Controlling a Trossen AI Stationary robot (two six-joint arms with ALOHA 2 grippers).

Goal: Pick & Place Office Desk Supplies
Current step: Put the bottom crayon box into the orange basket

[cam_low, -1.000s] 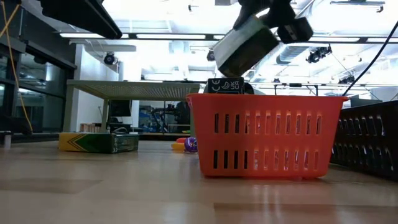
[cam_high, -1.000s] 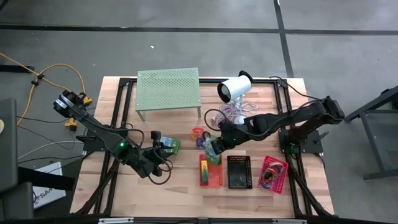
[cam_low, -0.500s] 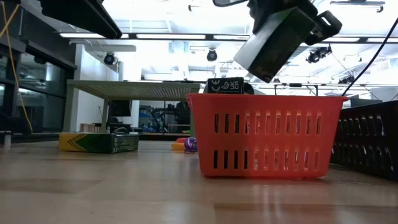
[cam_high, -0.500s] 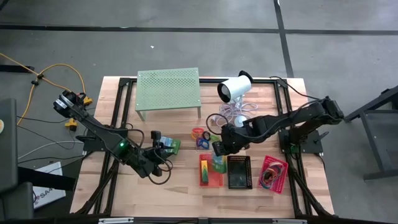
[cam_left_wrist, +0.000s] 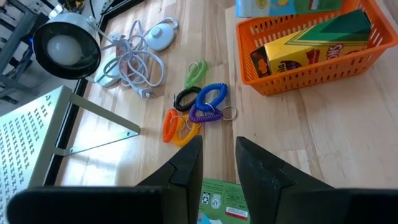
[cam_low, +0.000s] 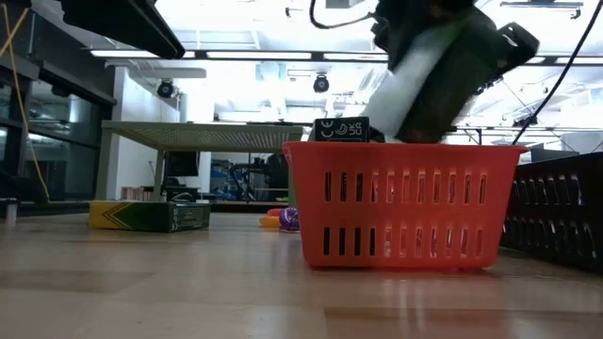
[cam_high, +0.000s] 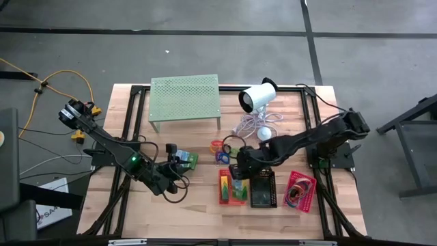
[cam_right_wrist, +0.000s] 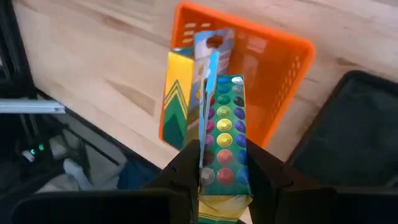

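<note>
My right gripper (cam_high: pixel 239 173) is shut on a small green pack with coloured dots (cam_right_wrist: pixel 222 134), tilted over the red basket (cam_high: pixel 224 195). In the low view the pack's lower end (cam_low: pixel 415 127) is at the basket's rim (cam_low: pixel 405 147). A yellow-green pack (cam_right_wrist: pixel 177 93) lies in that basket. My left gripper (cam_left_wrist: pixel 214 146) stands open above another green pack (cam_high: pixel 190 160), which lies flat on the table (cam_low: pixel 151 216). Coloured loops (cam_left_wrist: pixel 199 112) lie on the table between the arms. My right gripper pinches the dotted pack between its two fingers, on the pack's two long sides (cam_right_wrist: pixel 224 171) near its upper end. The fingers slant down from the table's far right side. The pack is lifted clear and hangs steeply tilted, its lower end over the red basket.
A black basket (cam_high: pixel 263 190) and a pink basket (cam_high: pixel 300 190) holding rubber bands stand right of the red one. At the back are a pale-green perforated stand (cam_high: pixel 184 99) and a white cylinder device (cam_high: pixel 258 97) with its cable (cam_left_wrist: pixel 134 59).
My right gripper has gone toward the table's near edge and down, rolling as it went, still shut on the dotted pack. The pack has come from beside the loops to above the red basket and stands steeper, its lower end at the rim.
</note>
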